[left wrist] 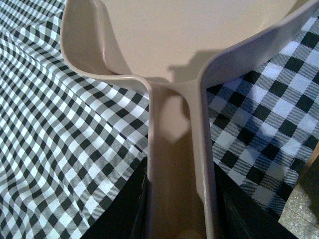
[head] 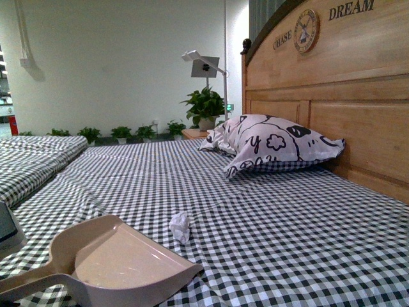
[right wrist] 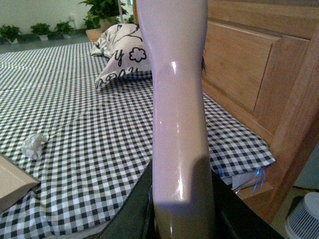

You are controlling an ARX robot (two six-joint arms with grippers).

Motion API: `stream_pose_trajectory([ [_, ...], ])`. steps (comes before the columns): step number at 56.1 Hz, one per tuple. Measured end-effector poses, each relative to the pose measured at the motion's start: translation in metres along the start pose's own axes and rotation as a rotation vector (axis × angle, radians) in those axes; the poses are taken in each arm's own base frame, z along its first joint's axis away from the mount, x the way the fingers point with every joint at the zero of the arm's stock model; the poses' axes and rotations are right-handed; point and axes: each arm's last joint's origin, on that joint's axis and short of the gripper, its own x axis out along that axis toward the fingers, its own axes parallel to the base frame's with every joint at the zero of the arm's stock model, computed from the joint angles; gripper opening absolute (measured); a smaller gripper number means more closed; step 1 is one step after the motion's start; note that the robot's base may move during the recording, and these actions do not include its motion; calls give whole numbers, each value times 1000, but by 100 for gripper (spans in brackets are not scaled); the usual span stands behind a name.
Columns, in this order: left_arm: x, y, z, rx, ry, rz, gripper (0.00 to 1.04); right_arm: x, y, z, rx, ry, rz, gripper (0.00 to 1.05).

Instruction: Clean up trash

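Note:
A small crumpled wad of white paper, the trash (head: 180, 226), lies on the checked bed sheet just beyond the open mouth of the beige dustpan (head: 121, 259). It also shows in the right wrist view (right wrist: 34, 145), near the dustpan's edge (right wrist: 12, 180). My left gripper (left wrist: 178, 219) is shut on the dustpan handle (left wrist: 177, 149), with the pan resting on the sheet. My right gripper (right wrist: 182, 219) is shut on the pale brush handle (right wrist: 177, 99), which stands up in front of its camera. Only part of my left gripper shows in the front view.
A black-and-white patterned pillow (head: 271, 144) lies against the wooden headboard (head: 345, 96) at the right. A second checked bed (head: 32, 160) is at the left. Potted plants (head: 204, 109) and a lamp stand at the far end. A white bin (right wrist: 304, 219) is on the floor.

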Motion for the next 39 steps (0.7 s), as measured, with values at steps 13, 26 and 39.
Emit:
stream_pose_trajectory([
  [13, 0, 0, -1, -1, 3, -2, 28, 2, 0, -1, -26, 51, -11, 20],
  [26, 0, 1, -1, -1, 4, -2, 28, 59, 12, 9, -124, 270, 59, 20],
  [39, 0, 1, -1, -2, 5, -1, 28, 173, 61, 10, -182, 327, 197, 20],
])
